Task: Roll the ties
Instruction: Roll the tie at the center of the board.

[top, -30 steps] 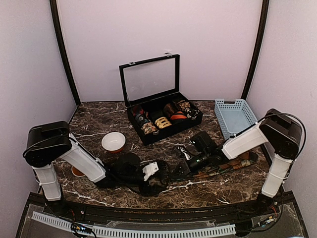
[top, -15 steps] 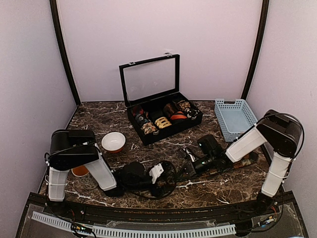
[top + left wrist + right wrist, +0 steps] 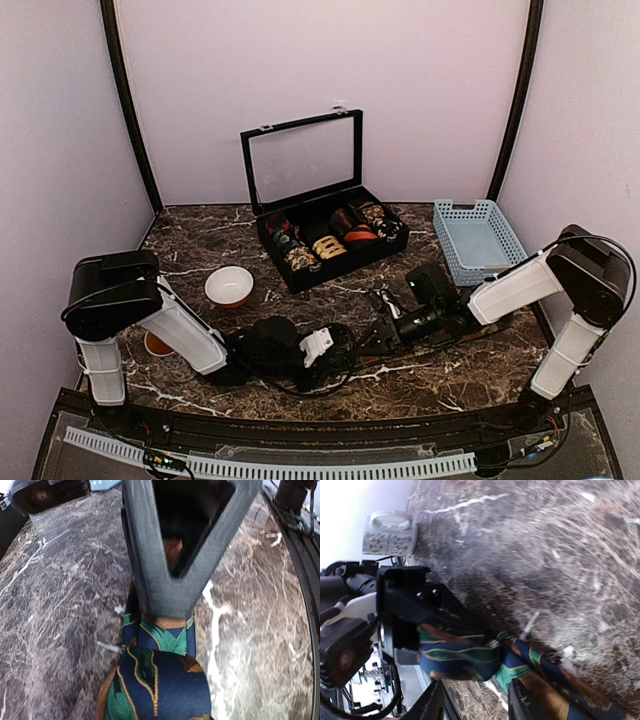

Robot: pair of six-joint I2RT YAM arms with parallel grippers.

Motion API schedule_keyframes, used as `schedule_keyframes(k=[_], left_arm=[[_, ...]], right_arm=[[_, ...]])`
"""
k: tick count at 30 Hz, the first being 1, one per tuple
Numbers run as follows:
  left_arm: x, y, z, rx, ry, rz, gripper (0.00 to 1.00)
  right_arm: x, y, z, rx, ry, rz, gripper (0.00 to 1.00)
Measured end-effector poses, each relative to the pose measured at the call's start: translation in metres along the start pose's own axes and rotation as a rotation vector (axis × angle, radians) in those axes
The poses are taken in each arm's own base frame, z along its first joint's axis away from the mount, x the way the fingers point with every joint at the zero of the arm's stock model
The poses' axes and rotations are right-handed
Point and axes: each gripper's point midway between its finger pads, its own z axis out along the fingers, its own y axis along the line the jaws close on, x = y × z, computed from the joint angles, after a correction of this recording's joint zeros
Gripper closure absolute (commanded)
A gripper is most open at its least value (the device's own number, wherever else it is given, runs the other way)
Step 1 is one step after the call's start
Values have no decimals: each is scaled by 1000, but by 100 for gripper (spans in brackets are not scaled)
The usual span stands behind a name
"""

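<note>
Low over the brown marble table [image 3: 200, 250], my two arms reach toward each other near its front edge. At the back stands an open black display case [image 3: 330, 268], glass lid raised, with rolled fabric coils [image 3: 328, 247] filling its compartments. A pale blue basket [image 3: 478, 240] sits to the right of the case, and a white bowl [image 3: 229, 286] sits off its left front corner. My left pincer [image 3: 167, 605] is clamped on a necktie [image 3: 160, 680] patterned in navy, green and brown. Its fingertips stand slightly apart around the cloth, which lies on the marble. Just beside it and facing it, my right pincer [image 3: 477, 702] has its fingers parted and grips nothing. The necktie trails from the left pincer across the stone, close past those parted fingers.
</note>
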Motion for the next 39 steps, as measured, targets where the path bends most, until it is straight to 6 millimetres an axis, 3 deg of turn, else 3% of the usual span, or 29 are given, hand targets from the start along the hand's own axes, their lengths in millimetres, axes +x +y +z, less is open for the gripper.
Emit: schedule_keyframes(k=[7,13,15,19,20,23,26,34,39], left_arm=[[8,-1,-12,8,112,42,75],[7,-1,-11,14,148,57,75],[7,-2,-11,17,156,59,75],[7,-2,-10,23,168,61,74],[7,-3,-10,26,169,60,72],[7,-3,-10,27,169,58,52],[8,-1,-11,24,166,47,39],[14,1,-26,15,132,41,28],[3,-1,-28,15,34,13,20]], right_arm=[[-2,32,10,-36,40,-12,52],[-2,37,26,-30,78,-7,58],[-2,36,31,-21,91,-3,68],[1,33,35,-1,102,-10,99],[1,32,35,1,101,-18,100],[-1,31,34,5,97,-30,100],[-1,25,32,18,93,-38,100],[-3,0,19,33,63,-26,100],[-2,-22,9,59,43,6,100]])
